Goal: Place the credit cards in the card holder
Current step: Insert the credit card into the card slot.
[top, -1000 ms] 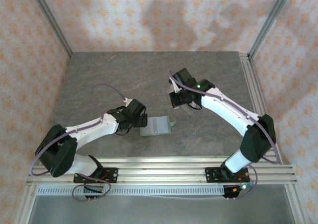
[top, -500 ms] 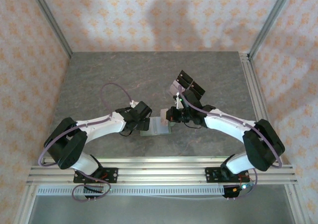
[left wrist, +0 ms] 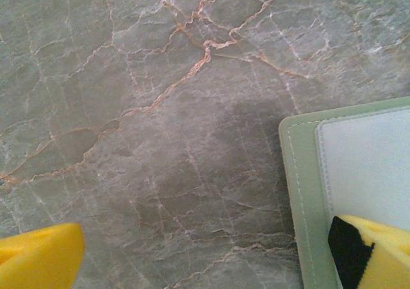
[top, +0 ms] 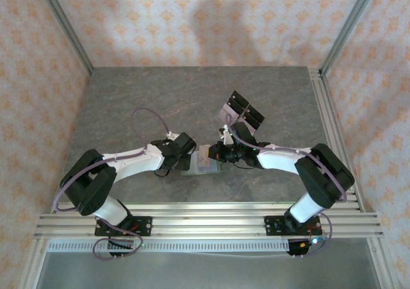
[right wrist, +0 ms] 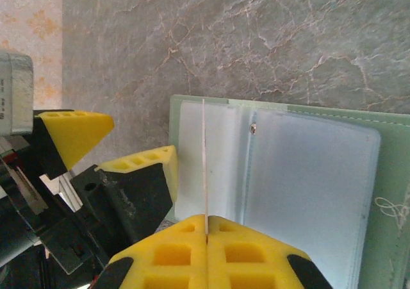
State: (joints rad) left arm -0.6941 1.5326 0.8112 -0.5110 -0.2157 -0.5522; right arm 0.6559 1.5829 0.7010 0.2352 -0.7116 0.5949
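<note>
Arriving over card holder (right wrist: 301, 186), right gripper (right wrist: 206, 228) pinching credit card (right wrist: 205, 161)

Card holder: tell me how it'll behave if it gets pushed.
The card holder lies open and flat, thin with stitched edges, so it's probably light and somewhat floppy. On the smooth stone-patterned table it would likely slide rather than tip.

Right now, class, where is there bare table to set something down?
Free: the table beyond the left arm; the strip between right arm and rail. Crowded: centre, left gripper and right gripper at the card holder, clear stand behind.
</note>
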